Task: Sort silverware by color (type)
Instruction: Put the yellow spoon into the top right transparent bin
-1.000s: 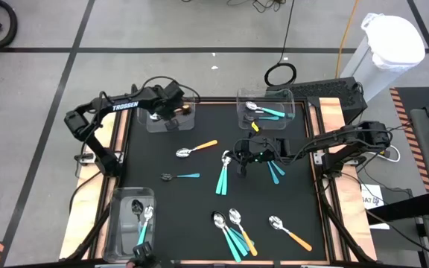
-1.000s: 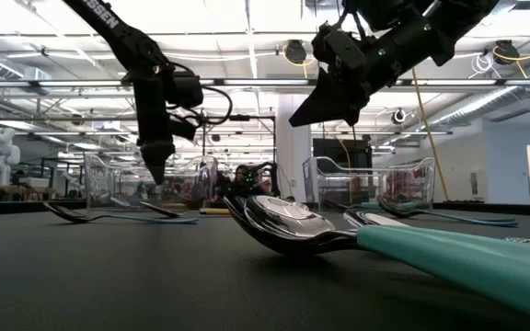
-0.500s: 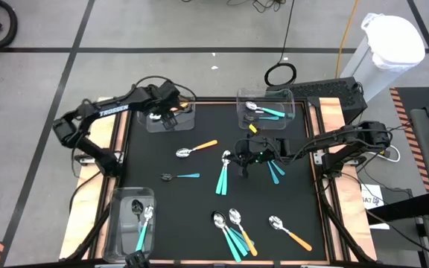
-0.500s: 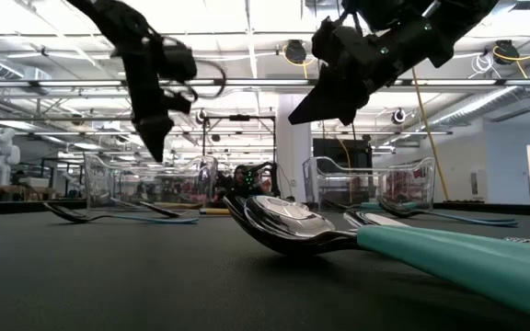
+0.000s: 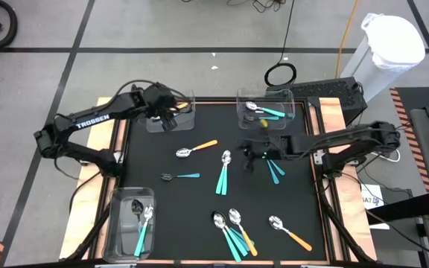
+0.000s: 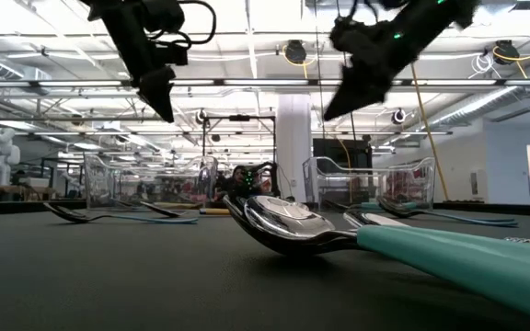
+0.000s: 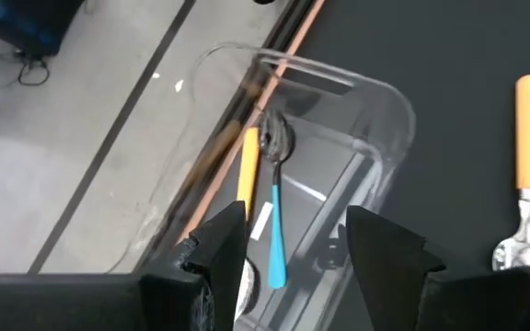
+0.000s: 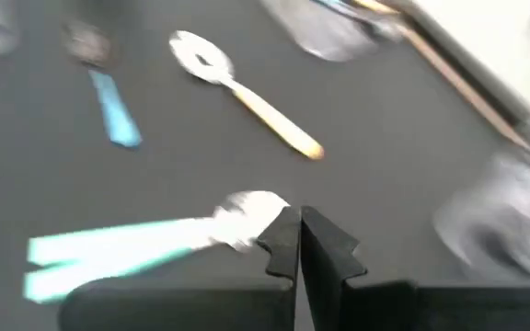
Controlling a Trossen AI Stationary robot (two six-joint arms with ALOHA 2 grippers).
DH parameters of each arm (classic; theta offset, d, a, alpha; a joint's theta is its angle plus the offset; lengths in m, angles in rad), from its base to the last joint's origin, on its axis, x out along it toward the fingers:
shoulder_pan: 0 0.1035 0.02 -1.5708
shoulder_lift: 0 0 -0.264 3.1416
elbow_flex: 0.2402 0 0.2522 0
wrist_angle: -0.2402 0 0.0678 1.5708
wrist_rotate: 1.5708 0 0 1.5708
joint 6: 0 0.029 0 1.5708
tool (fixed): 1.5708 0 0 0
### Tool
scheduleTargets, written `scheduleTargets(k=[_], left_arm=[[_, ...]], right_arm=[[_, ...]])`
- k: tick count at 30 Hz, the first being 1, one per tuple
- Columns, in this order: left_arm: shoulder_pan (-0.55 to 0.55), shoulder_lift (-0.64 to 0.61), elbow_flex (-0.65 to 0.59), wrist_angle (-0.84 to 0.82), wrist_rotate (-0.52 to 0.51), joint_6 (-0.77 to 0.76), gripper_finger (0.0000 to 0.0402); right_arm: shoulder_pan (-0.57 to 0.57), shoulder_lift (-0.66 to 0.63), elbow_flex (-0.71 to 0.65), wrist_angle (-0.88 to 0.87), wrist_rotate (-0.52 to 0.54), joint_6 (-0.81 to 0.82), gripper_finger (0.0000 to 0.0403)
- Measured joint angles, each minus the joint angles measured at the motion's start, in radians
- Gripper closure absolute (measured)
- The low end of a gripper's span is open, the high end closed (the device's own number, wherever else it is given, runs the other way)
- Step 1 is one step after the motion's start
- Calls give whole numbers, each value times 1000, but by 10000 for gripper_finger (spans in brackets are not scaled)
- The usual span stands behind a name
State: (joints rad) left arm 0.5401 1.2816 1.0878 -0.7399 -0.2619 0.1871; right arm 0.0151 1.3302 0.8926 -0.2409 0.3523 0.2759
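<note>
Spoons [image 5: 223, 173] with teal handles lie just beside your right gripper [image 5: 250, 158], on its left-arm side in the high view, with bowls toward the far edge of the mat and handles running toward the near edge, close to parallel. A second teal group [image 5: 275, 171] sits on the gripper's other side, partly under the right arm. Your right arm is plainly the nearer one to both.

The right gripper's jaws are pressed together with nothing between them; the right wrist view shows the fingertips [image 8: 300, 241] meeting above the mat, a shiny bowl and pale teal handles [image 8: 109, 254] just past them. You would need to part those jaws and bring them crosswise to the handles before any pick, in my judgement.

Your left gripper [image 5: 167, 117] hangs over the far-left clear bin [image 5: 188, 97], fingers [image 7: 221, 241] spread and carrying nothing. Inside that bin lie an orange-handled spoon [image 7: 247, 169] and a blue-handled spoon [image 7: 275, 216], side by side.

Unsorted on the mat: an orange spoon [image 5: 196, 147], a small blue spoon [image 5: 181, 176], and a mixed cluster [image 5: 233, 231] near the front with another orange spoon [image 5: 289, 232].
</note>
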Motion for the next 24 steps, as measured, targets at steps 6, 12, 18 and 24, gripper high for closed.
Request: scheduleTargets(k=[6,12,18,24], left_arm=[[-8,5,0,16,8,-78,221],[-8,43,0,23,25,-129,221],[-8,94,-2,-37,25,-174,221],[-8,144,-2,-44,28,-206,221]], right_arm=[[28,-111,14,-375,95,213,347],[90,-103,-53,-515,90,495,261],[219,-59,-147,-375,30,698,231],[391,-36,-130,-375,-104,925,251]])
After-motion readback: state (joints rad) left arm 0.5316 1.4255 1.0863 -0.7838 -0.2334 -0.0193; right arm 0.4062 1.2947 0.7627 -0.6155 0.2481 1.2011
